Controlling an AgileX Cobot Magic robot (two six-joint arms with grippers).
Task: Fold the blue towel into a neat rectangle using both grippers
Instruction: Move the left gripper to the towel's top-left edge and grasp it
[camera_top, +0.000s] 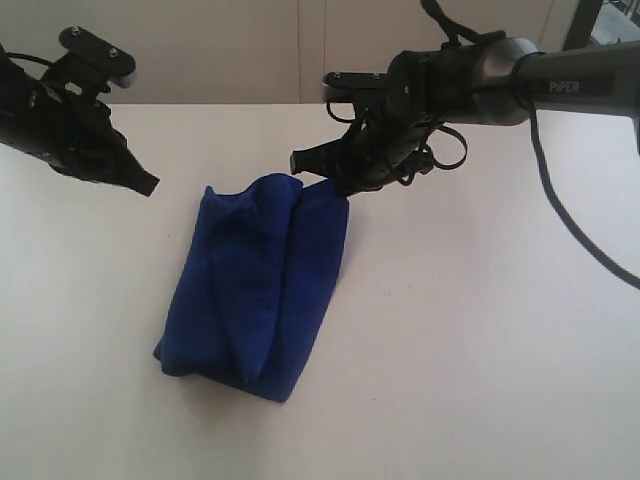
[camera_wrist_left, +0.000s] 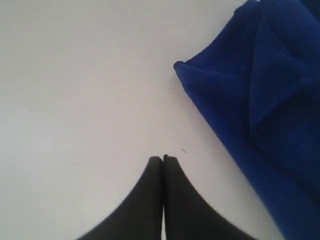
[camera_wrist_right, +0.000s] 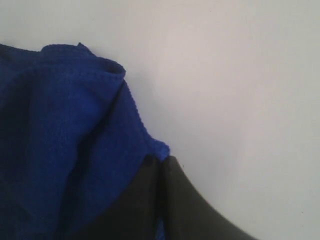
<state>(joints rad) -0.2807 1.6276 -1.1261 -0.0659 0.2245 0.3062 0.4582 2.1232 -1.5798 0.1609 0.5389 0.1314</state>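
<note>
Fold judged part done; blue towel (camera_top: 255, 290) lies bunched mid-desk (camera_top: 480, 350); right gripper (camera_top: 345, 188) is clenched at its 1 o'clock corner, pinch unconfirmed; left gripper (camera_top: 150, 185) is clenched empty at 10 o'clock; squaring is needed next.

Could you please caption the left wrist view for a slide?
Shut left tool over the white table, clear of the rumpled blue towel.
</note>
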